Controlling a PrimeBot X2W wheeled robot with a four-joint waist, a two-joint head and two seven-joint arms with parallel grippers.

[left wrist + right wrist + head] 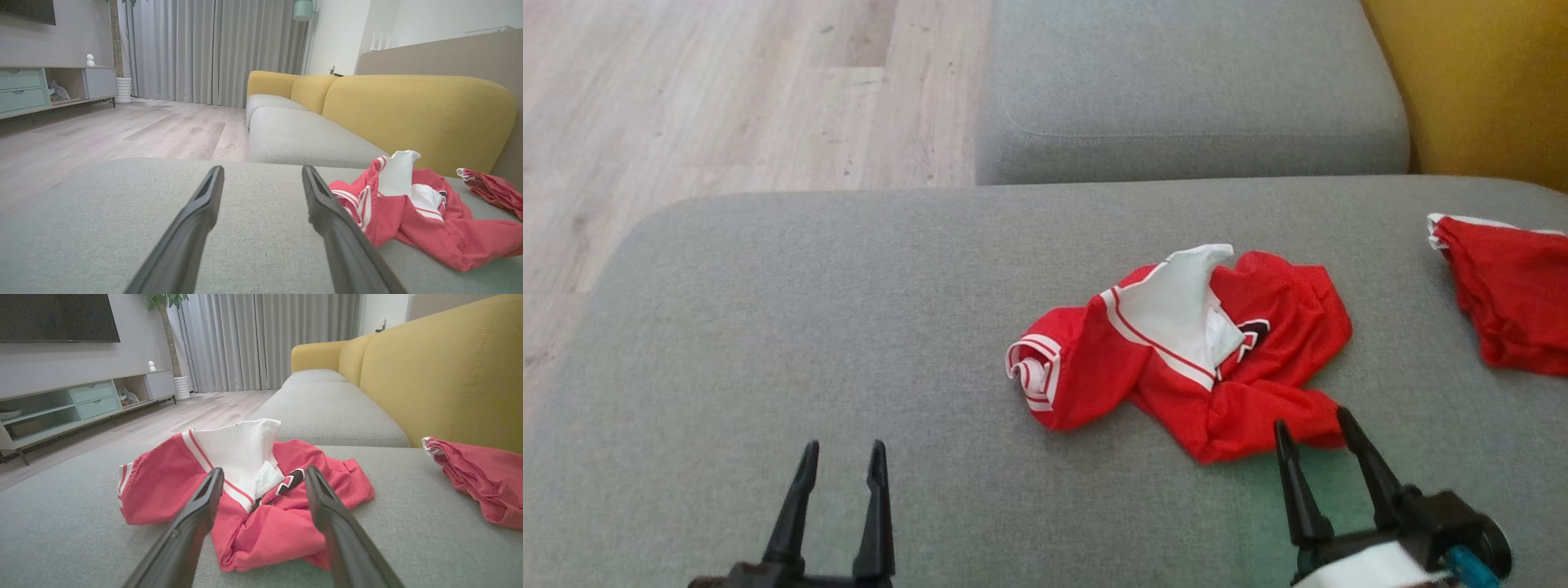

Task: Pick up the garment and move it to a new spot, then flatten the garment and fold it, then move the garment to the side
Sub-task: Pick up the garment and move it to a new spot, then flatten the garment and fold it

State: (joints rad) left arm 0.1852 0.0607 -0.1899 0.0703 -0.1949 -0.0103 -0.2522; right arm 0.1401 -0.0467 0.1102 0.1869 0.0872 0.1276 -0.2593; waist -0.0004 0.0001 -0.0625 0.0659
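- Hovering low over the grey sofa cushion (768, 343), the left hand (844, 447) has its fingers spread, with nothing between them.
- Right hand (1312, 418) is spread too, tips at the near edge of the crumpled red garment (1282, 318); whether they touch it is unclear.
- Left wrist view puts the garment off to that hand's right, apart from the fingers.
- Right wrist view has it straight ahead of the fingers, white lining up, dark emblem (291, 481) showing.
- Second red cloth (1511, 302) lies well to the right hand's right, by the yellow backrest (449, 375).
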